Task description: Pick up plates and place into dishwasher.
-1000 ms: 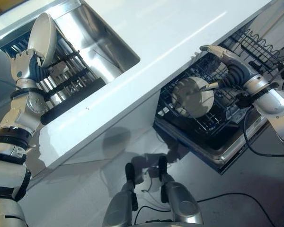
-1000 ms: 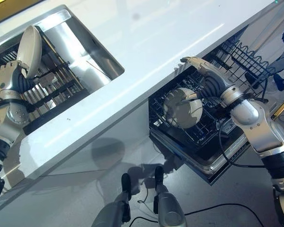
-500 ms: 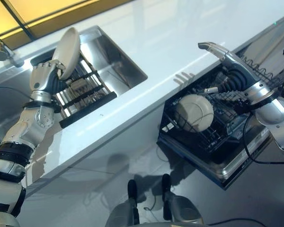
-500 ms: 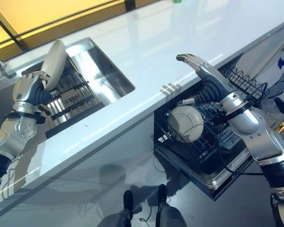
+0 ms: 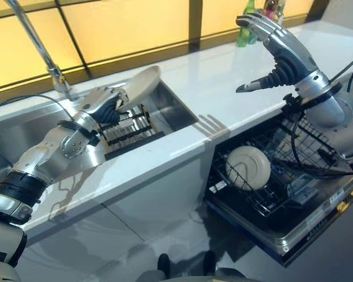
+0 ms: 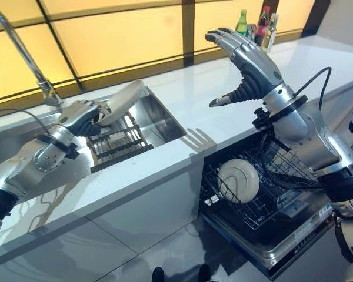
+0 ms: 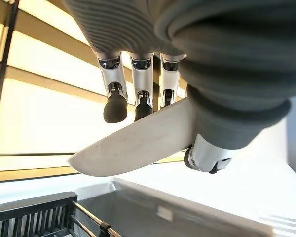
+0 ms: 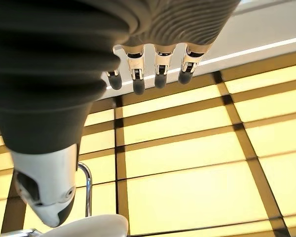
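Note:
My left hand (image 5: 103, 106) is shut on a white plate (image 5: 139, 87), held tilted above the black drying rack (image 5: 128, 127) in the steel sink (image 5: 176, 111). In the left wrist view the plate (image 7: 138, 143) sits pinched between fingers (image 7: 114, 106) and thumb. A second white plate (image 5: 247, 167) stands on edge in the lower rack of the dishwasher (image 5: 270, 194), which is pulled out below the counter. My right hand (image 5: 276, 50) is raised high above the counter, fingers spread and open, holding nothing.
A white counter (image 5: 182, 158) runs between the sink and the dishwasher. A tall tap (image 5: 38, 50) rises behind the sink. Bottles (image 6: 253, 26) stand on the counter at the back. An upper wire basket (image 5: 317, 147) sits at the dishwasher's right side.
The camera has tilted up. My right hand has moved away from the plate in the dishwasher rack and lifted above the counter. My left hand has tilted its plate flatter over the sink rack.

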Motion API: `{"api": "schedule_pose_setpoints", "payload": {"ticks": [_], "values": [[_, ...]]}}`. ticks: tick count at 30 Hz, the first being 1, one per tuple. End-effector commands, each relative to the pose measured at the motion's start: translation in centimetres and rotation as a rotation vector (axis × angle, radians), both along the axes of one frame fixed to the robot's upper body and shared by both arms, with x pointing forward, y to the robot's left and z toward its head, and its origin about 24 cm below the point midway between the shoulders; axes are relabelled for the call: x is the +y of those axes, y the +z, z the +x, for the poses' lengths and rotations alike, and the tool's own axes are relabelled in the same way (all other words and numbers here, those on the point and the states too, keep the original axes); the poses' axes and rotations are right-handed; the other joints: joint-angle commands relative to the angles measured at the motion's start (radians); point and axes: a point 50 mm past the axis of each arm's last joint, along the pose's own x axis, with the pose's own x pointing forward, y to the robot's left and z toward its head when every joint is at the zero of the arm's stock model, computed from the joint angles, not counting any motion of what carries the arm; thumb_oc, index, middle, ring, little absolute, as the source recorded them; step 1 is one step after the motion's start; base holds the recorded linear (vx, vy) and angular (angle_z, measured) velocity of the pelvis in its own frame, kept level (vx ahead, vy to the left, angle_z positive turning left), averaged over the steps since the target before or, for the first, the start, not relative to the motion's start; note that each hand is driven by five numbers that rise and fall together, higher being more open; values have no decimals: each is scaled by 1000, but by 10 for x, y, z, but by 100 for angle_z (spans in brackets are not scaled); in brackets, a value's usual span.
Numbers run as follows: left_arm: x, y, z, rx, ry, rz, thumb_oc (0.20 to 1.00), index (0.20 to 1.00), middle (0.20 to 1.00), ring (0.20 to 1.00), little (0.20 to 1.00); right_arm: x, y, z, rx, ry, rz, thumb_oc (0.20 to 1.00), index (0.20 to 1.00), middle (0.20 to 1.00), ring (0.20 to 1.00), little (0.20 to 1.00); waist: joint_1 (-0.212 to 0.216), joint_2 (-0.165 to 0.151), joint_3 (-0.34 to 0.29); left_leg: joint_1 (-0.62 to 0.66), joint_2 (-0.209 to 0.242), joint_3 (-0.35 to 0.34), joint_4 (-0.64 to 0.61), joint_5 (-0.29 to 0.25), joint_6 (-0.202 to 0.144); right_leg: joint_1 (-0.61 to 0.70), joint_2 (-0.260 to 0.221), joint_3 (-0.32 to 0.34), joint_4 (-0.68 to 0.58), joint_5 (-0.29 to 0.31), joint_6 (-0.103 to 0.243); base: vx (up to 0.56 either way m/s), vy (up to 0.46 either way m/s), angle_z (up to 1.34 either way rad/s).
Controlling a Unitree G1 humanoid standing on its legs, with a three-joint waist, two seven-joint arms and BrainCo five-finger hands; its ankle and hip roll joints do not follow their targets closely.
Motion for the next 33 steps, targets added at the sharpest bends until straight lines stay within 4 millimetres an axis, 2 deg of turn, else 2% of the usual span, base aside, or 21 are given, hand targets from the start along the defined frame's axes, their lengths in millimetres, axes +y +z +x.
{"api": "schedule_pose_setpoints", "payload": {"ticks": [1,8,13,22,33], "values": [[-11,42,3,-65,-76,1,200,200,200,200,200,0,27,3,-113,-62,-58,1000,1000,1000,1000,1000,36,-14,-55,39,-48,17,7,-128,8,63,-55,-26,12,-102,122,43,-50,9],[-35,53,1,1,-198,67,200,200,200,200,200,13,29,14,-63,-88,-207,1000,1000,1000,1000,1000,47,-20,-78,56,-48,10,7,-132,12,83,-53,-25,9,-105,122,43,-35,3],[-55,58,-3,21,-290,69,200,200,200,200,200,23,18,24,36,-90,-301,1000,1000,1000,1000,1000,57,-26,-90,61,-48,5,7,-134,13,92,-53,-25,6,-106,122,50,-12,5],[-81,54,-9,43,-402,53,200,200,200,200,200,41,-6,38,168,-48,-328,1000,1000,1000,1000,1000,74,-29,-94,71,-48,-3,7,-137,17,106,-54,-28,3,-111,119,39,-5,0],[-99,46,-16,92,-504,4,200,200,200,200,200,54,-30,47,252,-16,-276,1000,1000,1000,1000,1000,90,-24,-96,77,-49,-14,7,-139,19,117,-57,-31,3,-118,118,15,2,1]]}}
